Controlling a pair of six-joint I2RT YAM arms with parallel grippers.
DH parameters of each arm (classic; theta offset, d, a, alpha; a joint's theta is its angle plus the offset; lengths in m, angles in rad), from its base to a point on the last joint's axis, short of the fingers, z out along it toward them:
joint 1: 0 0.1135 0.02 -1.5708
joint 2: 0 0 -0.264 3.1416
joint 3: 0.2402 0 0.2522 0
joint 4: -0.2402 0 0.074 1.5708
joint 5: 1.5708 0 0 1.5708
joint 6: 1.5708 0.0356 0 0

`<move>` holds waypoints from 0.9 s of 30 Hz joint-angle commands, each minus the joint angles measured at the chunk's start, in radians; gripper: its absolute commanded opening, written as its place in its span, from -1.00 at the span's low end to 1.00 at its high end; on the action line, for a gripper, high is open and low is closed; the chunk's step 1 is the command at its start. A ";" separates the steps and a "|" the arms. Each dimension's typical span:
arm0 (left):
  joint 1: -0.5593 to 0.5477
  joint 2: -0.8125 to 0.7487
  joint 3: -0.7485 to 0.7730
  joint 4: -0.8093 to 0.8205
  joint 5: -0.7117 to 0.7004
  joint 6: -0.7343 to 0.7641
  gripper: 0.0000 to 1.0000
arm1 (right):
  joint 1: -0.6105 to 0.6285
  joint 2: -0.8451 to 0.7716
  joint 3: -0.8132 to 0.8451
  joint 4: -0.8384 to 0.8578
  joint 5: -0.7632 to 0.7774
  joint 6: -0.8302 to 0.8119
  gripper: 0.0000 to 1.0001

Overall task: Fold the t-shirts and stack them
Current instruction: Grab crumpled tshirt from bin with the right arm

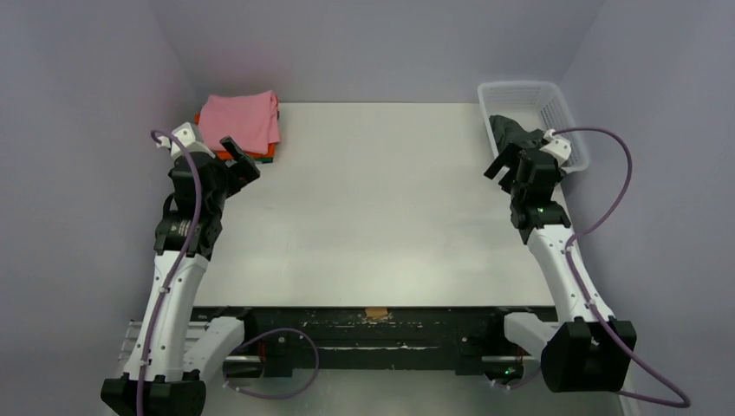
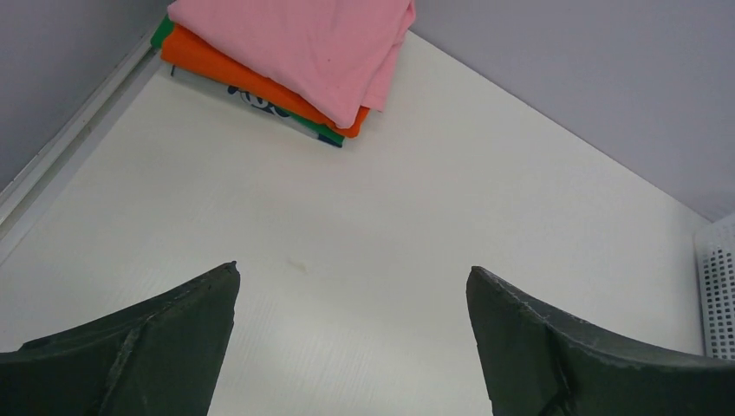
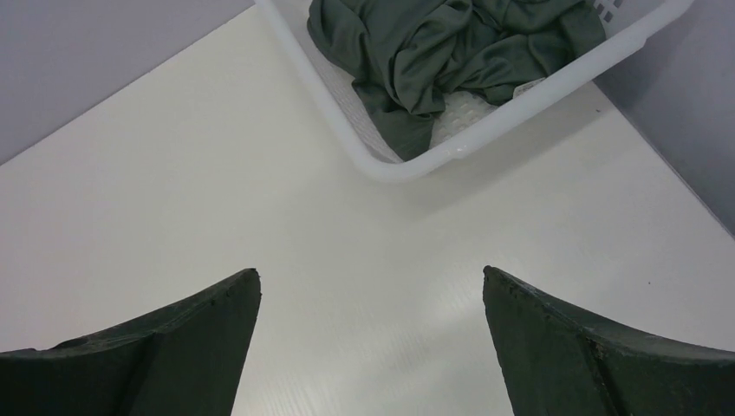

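A folded pink t-shirt (image 1: 241, 120) tops a stack at the table's far left corner, over a folded orange t-shirt (image 1: 224, 155). In the left wrist view the pink shirt (image 2: 303, 43) lies on the orange one (image 2: 251, 78), with a green and white layer (image 2: 322, 134) beneath. A crumpled dark charcoal-grey t-shirt (image 1: 511, 132) lies in the white mesh basket (image 1: 523, 87); it also shows in the right wrist view (image 3: 433, 52). My left gripper (image 1: 240, 159) (image 2: 353, 277) is open and empty, just short of the stack. My right gripper (image 1: 505, 163) (image 3: 371, 276) is open and empty, just short of the basket (image 3: 407, 165).
The white table (image 1: 381, 199) lies between the two arms. Grey walls close in the back and both sides. The basket stands at the far right corner against the right wall, and its edge shows in the left wrist view (image 2: 718, 286).
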 commanded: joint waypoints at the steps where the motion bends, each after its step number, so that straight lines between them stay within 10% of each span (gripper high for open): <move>1: 0.003 -0.030 0.031 -0.014 -0.059 0.030 1.00 | -0.001 0.099 0.103 0.083 -0.017 -0.020 0.98; 18: 0.003 -0.004 0.045 -0.073 -0.089 -0.039 1.00 | -0.250 1.303 1.365 -0.389 -0.098 0.037 0.95; 27: 0.003 -0.014 0.029 -0.101 -0.087 -0.095 1.00 | -0.262 1.437 1.324 -0.337 -0.306 0.083 0.60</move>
